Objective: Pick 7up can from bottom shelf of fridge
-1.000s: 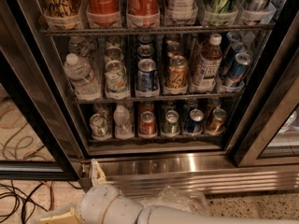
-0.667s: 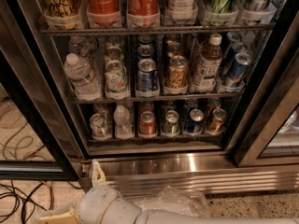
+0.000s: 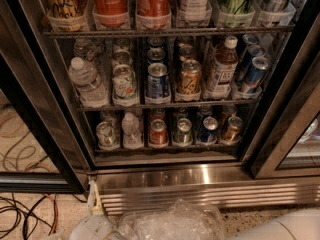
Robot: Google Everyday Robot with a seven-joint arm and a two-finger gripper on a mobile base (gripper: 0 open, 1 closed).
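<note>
The fridge point(image 3: 200, 176) stands open in front of me, with black door frames and a steel base. On its bottom shelf point(image 3: 165, 147) stands a row of short cans in clear holders. The 7up can point(image 3: 106, 134), pale green and white with a silver lid, is the leftmost one, next to a small bottle point(image 3: 132, 131). My gripper point(image 3: 170, 223) sits at the bottom edge of the camera view, below the steel base and well in front of the shelf, beside a crinkled clear cover. It holds nothing that I can see.
Right of the bottle stand a red can point(image 3: 158, 132), a greenish can point(image 3: 183, 131), a blue can point(image 3: 207, 130) and a brown can point(image 3: 231, 129). The racks above hold more cans and bottles. Cables point(image 3: 25, 214) lie on the floor at left. A white arm link point(image 3: 282, 228) is at bottom right.
The white arm has dropped lower in view and shifted left, so more of the clear cover shows. The fridge and its cans have not moved.
</note>
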